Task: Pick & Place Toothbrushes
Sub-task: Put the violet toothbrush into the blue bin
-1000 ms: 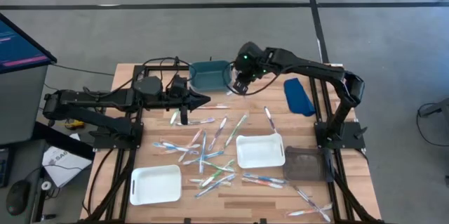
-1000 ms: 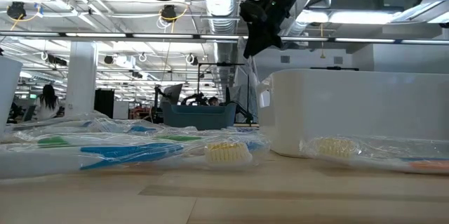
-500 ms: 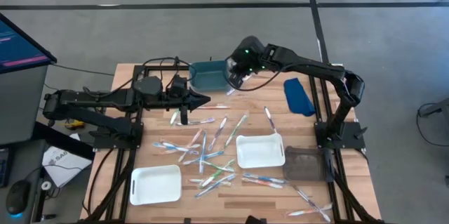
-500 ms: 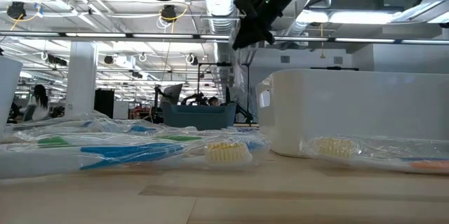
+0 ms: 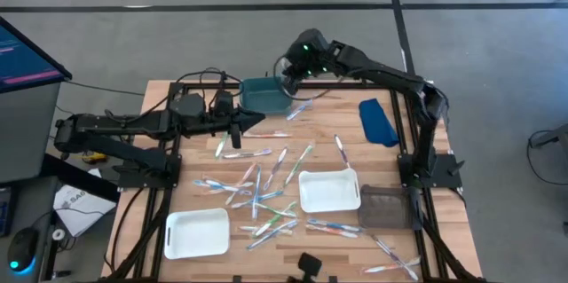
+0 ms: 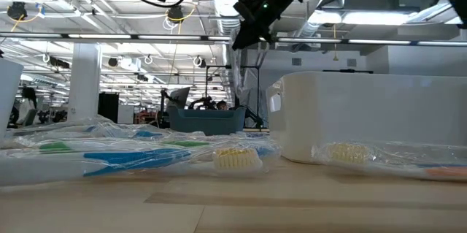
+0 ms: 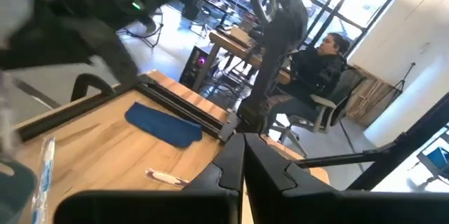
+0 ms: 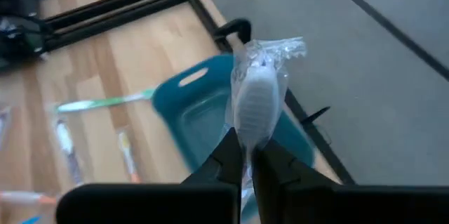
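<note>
Right gripper (image 8: 245, 155) clamps wrapped toothbrush (image 8: 256, 104) lengthwise (bristles outward).

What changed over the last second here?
The right gripper, shut on a wrapped toothbrush, swung from beside the teal bin to over its far right corner. The left gripper stayed shut near the table's middle; loose toothbrushes and the trays did not move.
</note>
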